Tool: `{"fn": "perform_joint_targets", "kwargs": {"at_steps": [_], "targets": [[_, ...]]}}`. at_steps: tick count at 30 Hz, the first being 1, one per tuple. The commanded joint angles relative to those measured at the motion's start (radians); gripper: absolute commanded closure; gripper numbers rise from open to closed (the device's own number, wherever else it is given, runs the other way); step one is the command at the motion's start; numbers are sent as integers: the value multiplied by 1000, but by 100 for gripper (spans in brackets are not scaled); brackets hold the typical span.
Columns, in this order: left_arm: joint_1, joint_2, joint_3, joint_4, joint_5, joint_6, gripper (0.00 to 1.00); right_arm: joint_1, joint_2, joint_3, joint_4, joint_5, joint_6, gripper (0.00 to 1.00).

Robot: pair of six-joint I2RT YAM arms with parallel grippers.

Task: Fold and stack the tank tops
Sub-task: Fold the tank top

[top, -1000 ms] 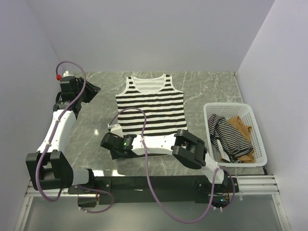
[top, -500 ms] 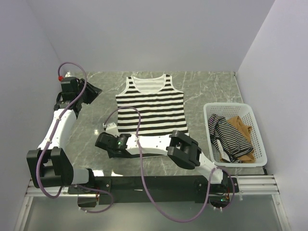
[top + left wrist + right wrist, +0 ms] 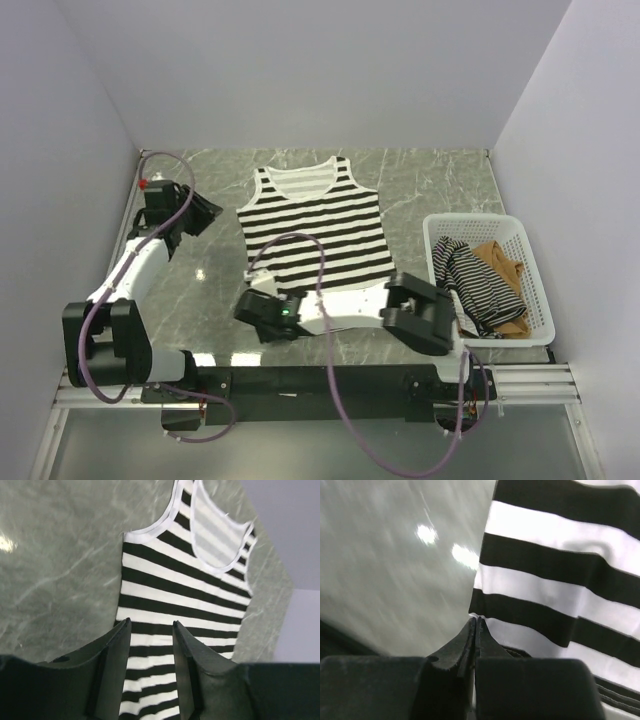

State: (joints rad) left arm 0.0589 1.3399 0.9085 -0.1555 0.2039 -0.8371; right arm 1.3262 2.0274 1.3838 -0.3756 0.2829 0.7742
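Changed since a second ago: the right arm has drawn back toward the near edge and closed its grip. The left arm has come in closer, and the garment lies a little further left and slightly turned.

- Surface [image 3: 420,190]: grey marble.
- Wide-striped tank top [image 3: 315,235]: flat at mid-surface, neck pointing away from the arms.
- Basket [image 3: 470,218]: white lattice at the far right, holding the thin-striped top [image 3: 478,285] and the tan top [image 3: 500,262], both crumpled and unfolded.
- Left fingers [image 3: 117,645]: partly apart, gripping nothing, hovering just off the garment's left side below the shoulder strap.
- Right fingers [image 3: 465,645]: pressed shut on the near-left hem corner [image 3: 476,615].

Step in hand, as I judge it: starting a fold along the left edge. To do it well, the left fingers should pinch that same edge near the strap before any lift. Both ends should then rise together and travel low. A single-corner pull risks dragging the whole top askew.
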Motion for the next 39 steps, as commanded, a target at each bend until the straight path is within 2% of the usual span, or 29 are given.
{"fn": "perform_joint_targets", "kwargs": {"at_steps": [1,9,15,24,29,32,35,36,39], "targets": [[-77,19,-57,92,-55,-28,55,7,-177,-190,105,-111,-3,100],[-136,214,-68,148,-156,-45,56,7,-302,-284,150,-179,5,100],[-142,304,-30,249,-150,-14,52,7,-325,-302,147,-174,17,100],[-177,461,76,176,-210,-5,58,7,-361,-316,124,-163,27,100],[-220,462,98,119,-374,-13,62,7,-392,-344,119,-152,28,100],[-240,482,128,80,-421,-13,68,5,-404,-353,122,-160,30,100],[-249,499,145,54,-437,-14,83,5,-406,-358,127,-177,33,100],[-249,498,148,47,-451,-17,92,5,-404,-359,132,-182,34,100],[-249,482,161,16,-492,-20,100,8,-383,-336,121,-201,39,100]]}}
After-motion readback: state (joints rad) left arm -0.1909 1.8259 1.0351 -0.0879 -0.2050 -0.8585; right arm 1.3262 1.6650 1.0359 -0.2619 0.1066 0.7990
